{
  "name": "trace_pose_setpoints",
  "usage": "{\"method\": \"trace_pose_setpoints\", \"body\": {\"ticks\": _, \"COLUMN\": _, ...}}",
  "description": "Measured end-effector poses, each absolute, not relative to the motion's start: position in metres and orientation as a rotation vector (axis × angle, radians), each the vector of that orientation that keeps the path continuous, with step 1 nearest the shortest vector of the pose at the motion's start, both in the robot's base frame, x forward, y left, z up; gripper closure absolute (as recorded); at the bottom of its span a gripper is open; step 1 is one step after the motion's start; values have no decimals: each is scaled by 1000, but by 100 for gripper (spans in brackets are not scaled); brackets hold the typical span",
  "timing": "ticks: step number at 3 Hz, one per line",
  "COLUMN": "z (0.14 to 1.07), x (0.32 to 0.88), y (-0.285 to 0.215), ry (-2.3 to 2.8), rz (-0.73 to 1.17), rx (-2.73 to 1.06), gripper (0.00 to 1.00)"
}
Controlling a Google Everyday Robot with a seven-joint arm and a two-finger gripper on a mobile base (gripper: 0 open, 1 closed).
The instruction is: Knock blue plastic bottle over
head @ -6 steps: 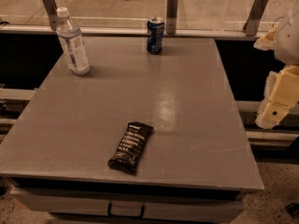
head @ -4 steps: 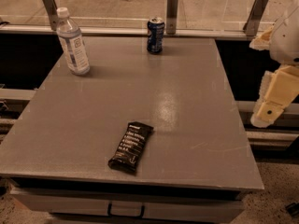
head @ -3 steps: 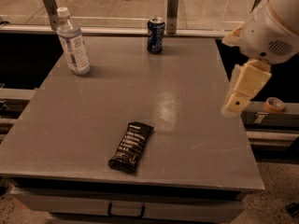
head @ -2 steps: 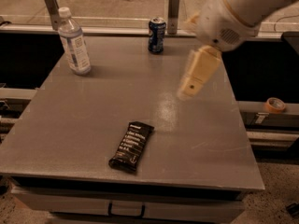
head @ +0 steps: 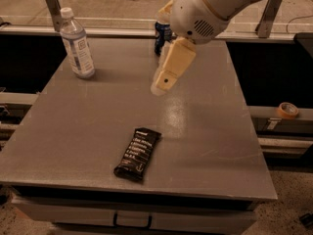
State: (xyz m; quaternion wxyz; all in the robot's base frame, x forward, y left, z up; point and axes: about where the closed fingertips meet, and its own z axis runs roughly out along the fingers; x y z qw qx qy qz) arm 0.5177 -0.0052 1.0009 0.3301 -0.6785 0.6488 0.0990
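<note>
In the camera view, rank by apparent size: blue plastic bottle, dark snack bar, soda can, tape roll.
1. blue plastic bottle and snack bar: they look alike, and the bar lies nearer, so unranked.
2. soda can, partly hidden by the arm.
3. tape roll.
The gripper hangs above the table, near its middle.

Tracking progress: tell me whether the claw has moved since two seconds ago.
Yes. The claw has swung left from beyond the right edge of the table to above its middle, nearer the blue plastic bottle.

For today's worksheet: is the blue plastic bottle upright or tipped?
Upright: the blue plastic bottle stands cap up on the table, far left; the gripper hovers mid-table, apart from it.
</note>
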Motion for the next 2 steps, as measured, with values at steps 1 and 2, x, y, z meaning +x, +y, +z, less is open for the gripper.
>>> {"method": "trace_pose_setpoints", "body": {"ticks": 1, "z": 997, "x": 528, "y": 20, "ry": 1643, "rz": 299, "rx": -1748, "gripper": 0}}
{"method": "trace_pose_setpoints", "body": {"ticks": 2, "z": 992, "x": 559, "y": 83, "ry": 1525, "rz": 397, "rx": -1699, "gripper": 0}}
